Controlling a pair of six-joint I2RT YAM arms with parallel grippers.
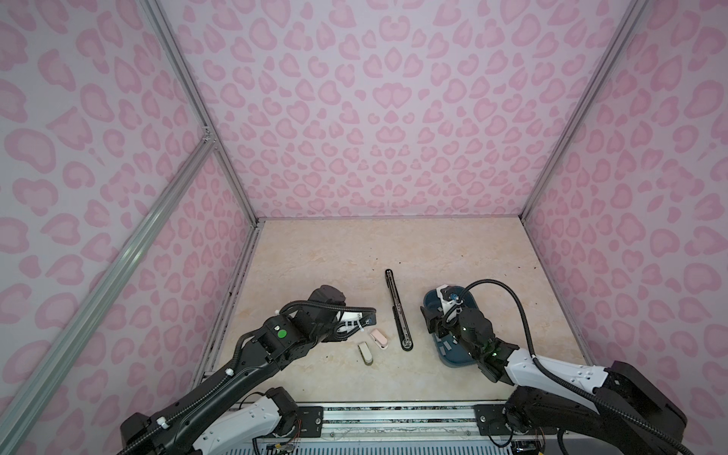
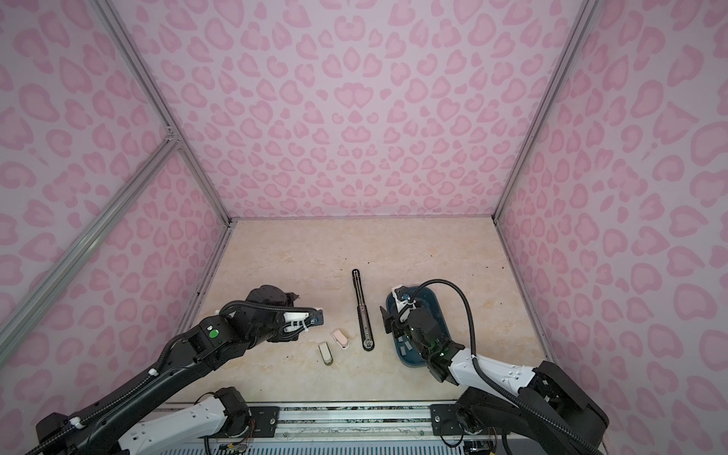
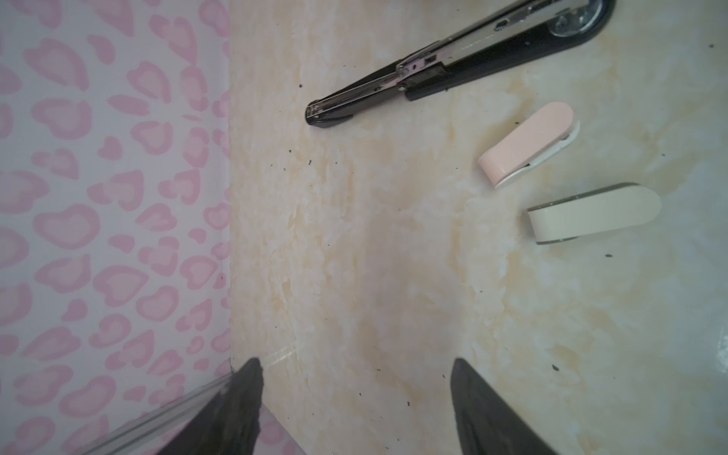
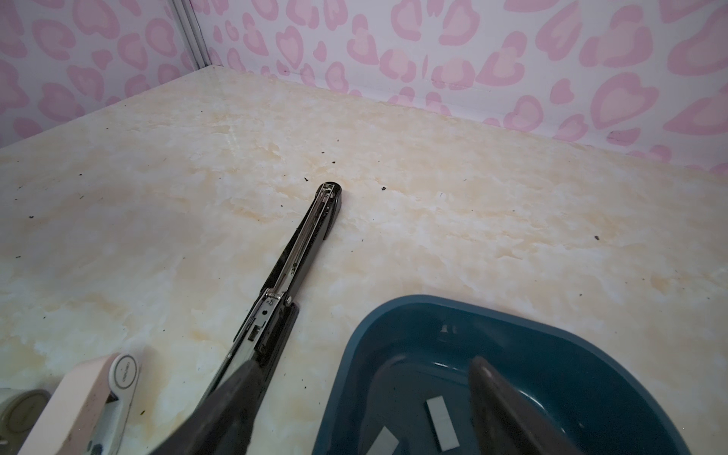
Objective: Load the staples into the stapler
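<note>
Metal rail (image 1: 394,413), marbled tabletop (image 1: 335,252), pink heart-patterned walls (image 1: 374,118)

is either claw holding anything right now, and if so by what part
Nothing is held. The left claw is open over the table; the right claw is open above the rim of the blue tray, with the staples lying loose inside.
</note>
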